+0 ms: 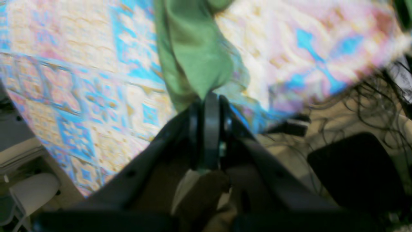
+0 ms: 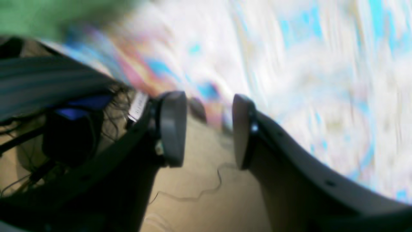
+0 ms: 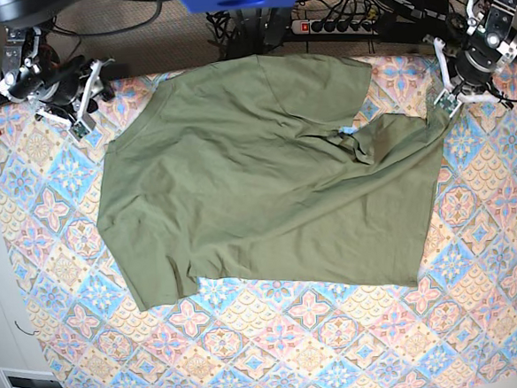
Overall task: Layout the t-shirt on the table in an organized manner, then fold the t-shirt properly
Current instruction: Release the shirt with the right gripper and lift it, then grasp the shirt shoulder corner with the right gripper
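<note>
Left hand [image 1: 207,106]: pads pressed together on a bunched fold of the t-shirt [image 1: 193,61], which rises from the pinch as a taut green strip over the worktop [image 1: 80,96]; from the base view you find this hand [image 3: 445,101] at the far corner, pinching the garment's edge there. Right hand [image 2: 208,129]: jaws parted with the patterned tablecloth's edge and floor showing between them, nothing held; in the base view it [image 3: 80,118] sits at the opposite far corner, just beside the t-shirt [image 3: 258,185] but apart from it. Key relation for your next move: the cloth lies inward and toward the near edge from both hands, its long axis running across the worktop [image 3: 340,348] from one hand to the other; your empty right hand is the nearer one to the loose shoulder and sleeve on its side. T-shirt: plain olive green, spread mostly flat in the middle of the worktop, yet skewed, with a sleeve folded over near the held corner, diagonal wrinkles radiating from that pinch, and a small notch at the near hem. Judged not yet laid out square; folding not begun.
</note>
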Tool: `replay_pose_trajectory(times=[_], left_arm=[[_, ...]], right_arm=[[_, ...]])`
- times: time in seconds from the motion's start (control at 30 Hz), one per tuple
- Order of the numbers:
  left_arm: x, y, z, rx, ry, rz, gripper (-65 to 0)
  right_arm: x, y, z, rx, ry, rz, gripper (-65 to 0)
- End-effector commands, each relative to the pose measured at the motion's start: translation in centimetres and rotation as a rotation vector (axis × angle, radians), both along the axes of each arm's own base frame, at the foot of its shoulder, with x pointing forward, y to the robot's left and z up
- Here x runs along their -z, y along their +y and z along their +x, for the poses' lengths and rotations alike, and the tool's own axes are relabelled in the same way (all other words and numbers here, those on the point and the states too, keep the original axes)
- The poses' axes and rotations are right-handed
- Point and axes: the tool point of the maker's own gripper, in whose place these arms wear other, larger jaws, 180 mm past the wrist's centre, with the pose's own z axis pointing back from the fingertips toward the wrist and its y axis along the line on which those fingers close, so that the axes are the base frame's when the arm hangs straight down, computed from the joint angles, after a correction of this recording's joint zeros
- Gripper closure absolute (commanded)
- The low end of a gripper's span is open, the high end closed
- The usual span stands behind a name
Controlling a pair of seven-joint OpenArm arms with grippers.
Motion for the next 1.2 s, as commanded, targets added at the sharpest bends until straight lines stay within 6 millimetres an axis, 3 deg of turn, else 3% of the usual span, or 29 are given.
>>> replay_pose_trajectory(times=[0.0, 0.27, 0.4, 0.5, 0.67, 0.9, 1.17], left_arm=[[-0.7, 0.0, 0.7, 0.016, -0.026, 0.008, 0.0], [-0.8, 0.0, 0.8, 0.015, -0.03, 0.009, 0.0], [-0.8, 0.0, 0.8, 0.015, -0.03, 0.009, 0.0], [-0.8, 0.0, 0.8, 0.015, -0.03, 0.009, 0.0], [-0.8, 0.0, 0.8, 0.014, -0.03, 0.006, 0.0], [-0.8, -0.1, 0.8, 0.014, -0.029, 0.005, 0.0], [-0.8, -0.1, 0.8, 0.014, -0.03, 0.002, 0.0]], right_arm=[[-0.3, -0.4, 0.0, -0.014, -0.001, -0.02, -22.8], [-0.1, 2.5, 0.8, -0.081, -0.009, 0.037, -22.9], [-0.7, 5.2, 1.3, -0.101, -0.027, 0.157, -23.0], [-1.9, 6.2, 2.9, -0.099, -0.075, 0.226, -25.9], [-2.4, 6.4, 4.1, -0.101, -0.092, 0.234, -34.7], [-2.0, 7.4, 4.0, -0.075, -0.084, 0.27, -35.0], [0.2, 6.6, 2.8, -0.027, -0.004, 0.285, -35.0]])
